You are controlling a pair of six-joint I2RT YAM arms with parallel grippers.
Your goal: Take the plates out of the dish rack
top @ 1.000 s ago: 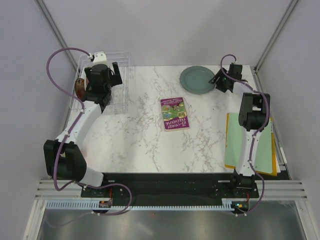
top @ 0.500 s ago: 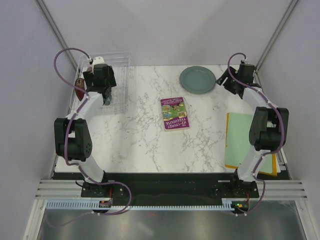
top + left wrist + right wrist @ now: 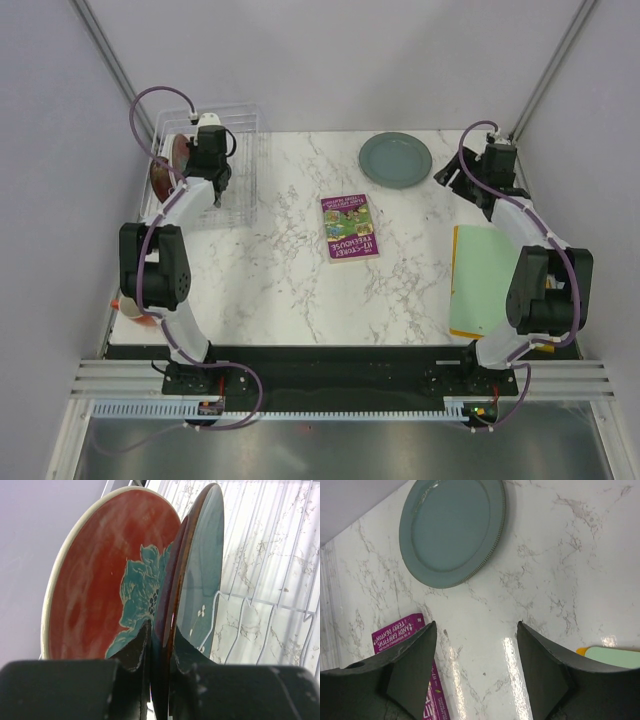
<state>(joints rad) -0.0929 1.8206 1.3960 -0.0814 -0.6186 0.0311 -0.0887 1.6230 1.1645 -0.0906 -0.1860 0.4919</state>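
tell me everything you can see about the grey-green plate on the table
The grey-green plate is round and plain with a finely beaded rim, seemingly glazed ceramic. It lies flat, face up and empty, on the marble table near its far edge. Only the table touches it; the open right hand is apart from it.

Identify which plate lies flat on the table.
The plain grey-green plate, flat on the marble table at the far edge; the red floral plate and dark teal plate stand on edge in the dish rack.
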